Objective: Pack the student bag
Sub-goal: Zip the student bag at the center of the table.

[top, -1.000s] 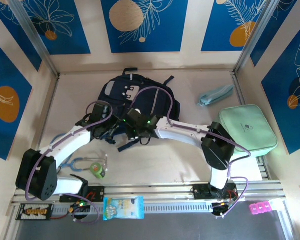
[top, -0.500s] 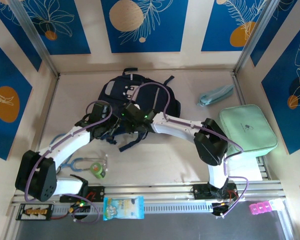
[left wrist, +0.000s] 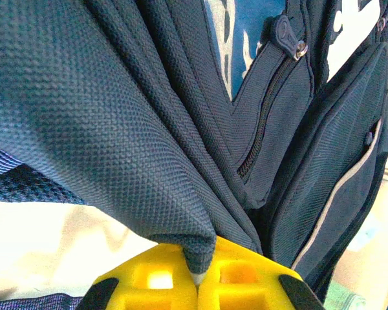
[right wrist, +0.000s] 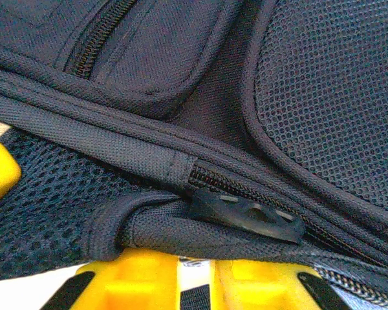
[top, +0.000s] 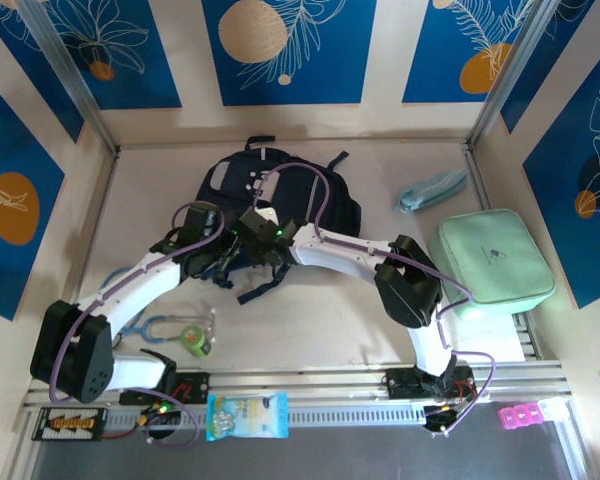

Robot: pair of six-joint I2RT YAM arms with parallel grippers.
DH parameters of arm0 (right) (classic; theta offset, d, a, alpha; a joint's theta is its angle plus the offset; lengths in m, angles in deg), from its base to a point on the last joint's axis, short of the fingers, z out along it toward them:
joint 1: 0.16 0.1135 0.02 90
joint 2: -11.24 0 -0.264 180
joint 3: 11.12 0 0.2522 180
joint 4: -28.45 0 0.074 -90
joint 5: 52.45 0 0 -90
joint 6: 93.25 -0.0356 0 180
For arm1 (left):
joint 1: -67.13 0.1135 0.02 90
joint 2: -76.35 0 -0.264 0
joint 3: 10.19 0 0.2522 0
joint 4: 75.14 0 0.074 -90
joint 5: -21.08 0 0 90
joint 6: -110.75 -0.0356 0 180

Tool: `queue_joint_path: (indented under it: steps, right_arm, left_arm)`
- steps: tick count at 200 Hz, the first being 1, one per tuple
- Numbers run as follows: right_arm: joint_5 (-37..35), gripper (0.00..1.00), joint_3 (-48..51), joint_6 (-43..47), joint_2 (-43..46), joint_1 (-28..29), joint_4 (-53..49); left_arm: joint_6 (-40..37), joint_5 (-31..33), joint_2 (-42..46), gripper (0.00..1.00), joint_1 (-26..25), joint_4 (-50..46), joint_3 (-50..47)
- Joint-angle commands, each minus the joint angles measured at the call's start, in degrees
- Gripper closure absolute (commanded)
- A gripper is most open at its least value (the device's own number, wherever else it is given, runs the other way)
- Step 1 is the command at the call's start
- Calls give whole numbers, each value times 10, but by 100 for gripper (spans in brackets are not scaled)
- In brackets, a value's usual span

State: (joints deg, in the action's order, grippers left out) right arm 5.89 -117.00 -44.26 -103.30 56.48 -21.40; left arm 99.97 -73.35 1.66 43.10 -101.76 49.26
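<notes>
Nearest, by the rail, lie a snack packet (top: 246,415) and a green tape roll (top: 193,337), both untouched. Beyond them the left gripper (left wrist: 197,274) stays clenched on a pinched fold of the student bag (top: 335,210), which lies mid-table towards the far wall. Over the last second the right gripper (top: 250,230) has slid a little farther onto the bag, beside the left one. Its yellow fingers (right wrist: 142,278) now sit just under a black zip pull (right wrist: 246,216); they look nearly together, but I cannot tell whether they grasp anything. This suggests it is trying to open the zip, with nothing packed yet. Farther right, a mint-green case (top: 495,255) waits.
</notes>
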Motion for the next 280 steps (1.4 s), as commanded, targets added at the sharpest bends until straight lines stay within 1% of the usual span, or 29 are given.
queue_joint_path:
  steps: [1,58,84,100,126,162,197,222,245,257,280]
  right_arm:
    - [-45,84,20,-14,11,-8,-1]
    - [-39,84,142,-41,97,-27,12]
    - [-28,84,184,-32,127,-34,31]
    - [-18,87,183,-14,125,-34,48]
    - [-18,87,156,-2,107,-28,52]
    - [-16,83,148,-9,92,-29,57]
    - [-29,79,141,-2,78,-27,51]
    - [-38,84,137,-2,74,-26,49]
    - [-54,89,143,-13,85,-27,40]
    - [-60,89,157,-19,102,-31,37]
    - [-43,89,223,-7,159,-49,59]
  left_arm:
    - [4,-31,16,100,-4,38,13]
    - [1,-28,16,100,6,39,1]
    - [-1,-30,16,100,10,41,-3]
    - [-2,-30,15,100,9,42,-3]
    - [-3,-33,13,100,9,43,0]
    - [-5,-39,10,100,9,45,3]
    - [-5,-45,6,100,9,46,5]
    - [-7,-47,4,100,9,48,6]
    - [-14,-40,3,100,10,39,8]
    - [-19,-33,3,100,14,36,5]
    - [-20,-28,8,100,24,41,-9]
